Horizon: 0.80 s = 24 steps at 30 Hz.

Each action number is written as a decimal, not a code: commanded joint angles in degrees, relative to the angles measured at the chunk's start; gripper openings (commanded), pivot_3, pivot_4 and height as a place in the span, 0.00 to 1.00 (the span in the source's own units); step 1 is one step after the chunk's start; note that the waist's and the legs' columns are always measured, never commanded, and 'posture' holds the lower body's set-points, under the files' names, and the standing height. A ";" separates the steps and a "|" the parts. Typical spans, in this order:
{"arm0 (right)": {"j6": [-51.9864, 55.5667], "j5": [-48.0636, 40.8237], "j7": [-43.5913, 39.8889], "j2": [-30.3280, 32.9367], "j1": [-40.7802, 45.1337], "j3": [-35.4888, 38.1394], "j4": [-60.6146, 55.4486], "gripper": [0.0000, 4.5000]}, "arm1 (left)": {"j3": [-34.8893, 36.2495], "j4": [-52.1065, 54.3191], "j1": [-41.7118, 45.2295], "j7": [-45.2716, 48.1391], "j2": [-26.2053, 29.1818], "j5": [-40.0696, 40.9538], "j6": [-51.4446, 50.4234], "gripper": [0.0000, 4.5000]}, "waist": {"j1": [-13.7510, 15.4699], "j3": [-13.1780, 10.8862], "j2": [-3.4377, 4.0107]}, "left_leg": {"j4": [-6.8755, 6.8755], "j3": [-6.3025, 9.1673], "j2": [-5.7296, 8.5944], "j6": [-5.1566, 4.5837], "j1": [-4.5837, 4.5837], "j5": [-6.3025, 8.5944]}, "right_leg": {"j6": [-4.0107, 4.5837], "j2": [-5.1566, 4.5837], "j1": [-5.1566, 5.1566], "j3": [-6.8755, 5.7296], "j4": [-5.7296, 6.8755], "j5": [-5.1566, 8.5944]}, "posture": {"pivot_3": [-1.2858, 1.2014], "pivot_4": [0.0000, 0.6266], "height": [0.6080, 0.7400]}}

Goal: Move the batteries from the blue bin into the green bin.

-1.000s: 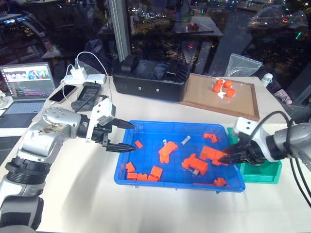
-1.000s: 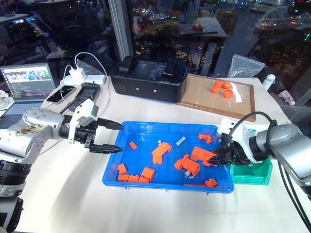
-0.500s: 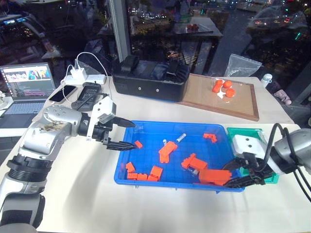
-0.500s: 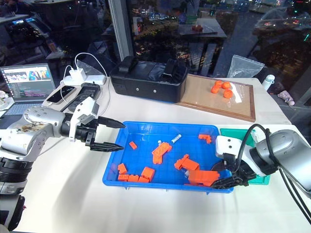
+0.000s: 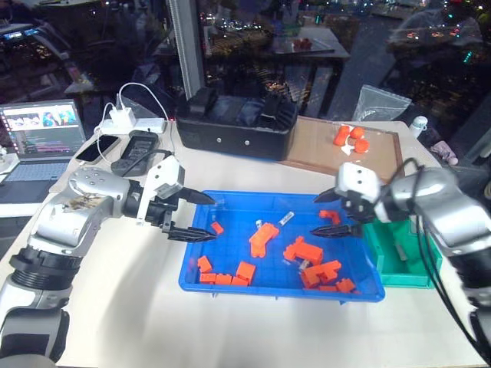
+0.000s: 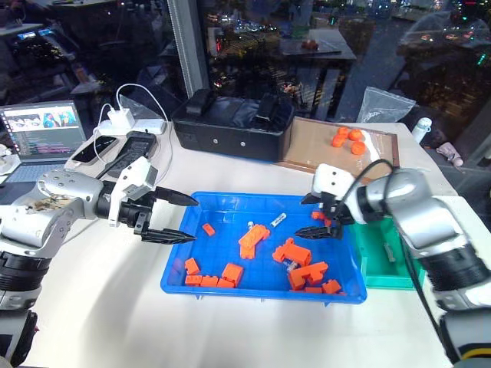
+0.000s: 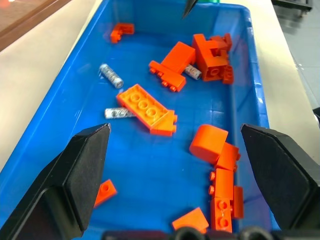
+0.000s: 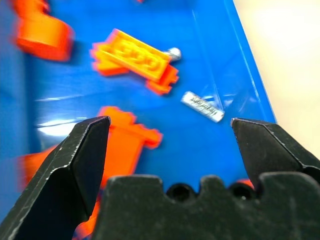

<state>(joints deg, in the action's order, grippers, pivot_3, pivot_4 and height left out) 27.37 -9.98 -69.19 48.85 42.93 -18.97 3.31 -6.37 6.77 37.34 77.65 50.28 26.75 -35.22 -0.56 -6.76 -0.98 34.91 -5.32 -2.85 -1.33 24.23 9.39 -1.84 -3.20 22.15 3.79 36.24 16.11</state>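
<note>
Batteries: one (image 5: 289,218) lies flat near the far wall of the blue bin (image 5: 230,285), long axis diagonal, running from the bin's middle toward its far right corner. A second (image 7: 118,113) lies flat just beside the end of a long orange brick (image 7: 148,109), axis roughly across the bin's width. A third (image 7: 192,72) is tucked against the brick cluster nearer the right end, partly covered, heading hard to tell. Blue bin also holds loose orange bricks (image 5: 264,238), a row of small ones along the near-left wall (image 5: 222,274) and a pile near right (image 5: 322,273). Green bin (image 5: 393,270) sits touching the blue bin's right end; one slim grey piece lies inside it (image 5: 400,250) (probably a battery, too small to be sure). Right gripper (image 5: 331,212) hangs over the blue bin's far right corner, fingers spread wide, nothing between them. Left gripper (image 5: 196,215) sits at the bin's left rim, fingers also spread, empty. Behind: black box (image 5: 238,126), wooden-framed board (image 5: 322,149) with orange items (image 5: 352,138), laptop (image 5: 42,134) far left.
</note>
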 commanded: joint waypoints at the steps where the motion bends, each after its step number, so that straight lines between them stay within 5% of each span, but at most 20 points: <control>1: -7.99 6.20 0.96 -3.91 4.92 -2.57 9.80 0.99 | 1.29 1.32 0.99 -0.61 0.33 0.34 -0.01 1.00 | 0.04 0.00 0.00 | -0.01 -0.02 0.01 0.00 0.05 0.00 | 0.00 0.00 0.01 0.01 -0.01 0.00 | 0.52 0.24 1.00; 17: -25.00 16.56 0.34 -18.78 13.91 -5.71 43.85 0.99 | 3.35 5.24 -2.16 -3.40 1.06 1.76 -1.52 1.00 | -0.27 0.00 0.01 | 0.05 -0.07 0.01 0.03 -0.08 -0.02 | 0.04 0.01 0.01 0.03 0.42 0.02 | 0.52 0.24 1.00; 24: -22.48 15.93 -3.84 -17.28 13.21 -3.42 42.02 0.46 | 3.59 5.34 -2.47 -3.83 0.97 2.09 -1.55 1.00 | -0.25 0.00 0.01 | 0.05 -0.06 0.00 0.07 -0.18 -0.04 | 0.07 0.01 -0.03 0.03 0.54 0.03 | 0.52 0.24 1.00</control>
<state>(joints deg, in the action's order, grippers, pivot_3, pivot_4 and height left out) 3.49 6.25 -71.95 30.16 55.87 -24.02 47.52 -4.52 10.58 34.72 74.22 50.65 28.29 -36.75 -0.81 -6.76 -0.97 34.96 -5.38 -2.84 -1.26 24.06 9.35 -1.77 -3.19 22.12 3.82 36.78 16.14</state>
